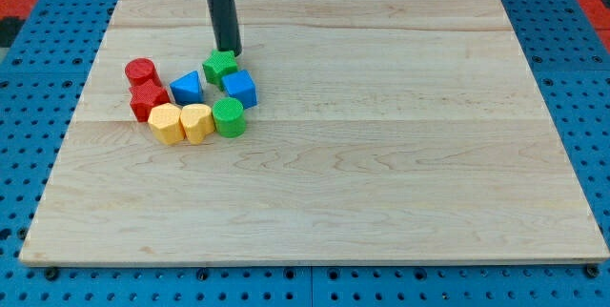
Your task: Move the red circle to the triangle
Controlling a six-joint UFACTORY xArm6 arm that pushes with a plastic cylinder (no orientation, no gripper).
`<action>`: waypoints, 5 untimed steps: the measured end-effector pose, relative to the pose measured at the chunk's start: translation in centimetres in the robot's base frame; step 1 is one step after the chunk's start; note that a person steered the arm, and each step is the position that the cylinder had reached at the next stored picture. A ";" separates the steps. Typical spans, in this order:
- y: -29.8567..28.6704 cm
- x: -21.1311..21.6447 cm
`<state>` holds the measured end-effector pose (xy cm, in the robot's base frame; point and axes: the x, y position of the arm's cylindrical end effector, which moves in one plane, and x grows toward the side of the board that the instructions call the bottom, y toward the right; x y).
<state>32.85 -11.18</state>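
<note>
The red circle (141, 71) lies at the left of the wooden board, at the upper left of a cluster of blocks. The blue triangle (187, 88) sits just to its right, a small gap away. My tip (229, 52) stands at the top of the cluster, just above the green star-like block (220, 65), and to the right of the red circle. A red star-shaped block (148, 99) touches the red circle from below.
A blue cube-like block (240, 88) sits right of the triangle. A yellow hexagon (164, 122), a yellow heart (196, 121) and a green circle (229, 116) form the cluster's bottom row. The wooden board (381, 154) rests on a blue pegboard table.
</note>
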 end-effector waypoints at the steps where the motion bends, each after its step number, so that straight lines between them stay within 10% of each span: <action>1: -1.8 0.1; 3: -2.9 0.5; 5: -18.1 0.6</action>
<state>33.46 -29.29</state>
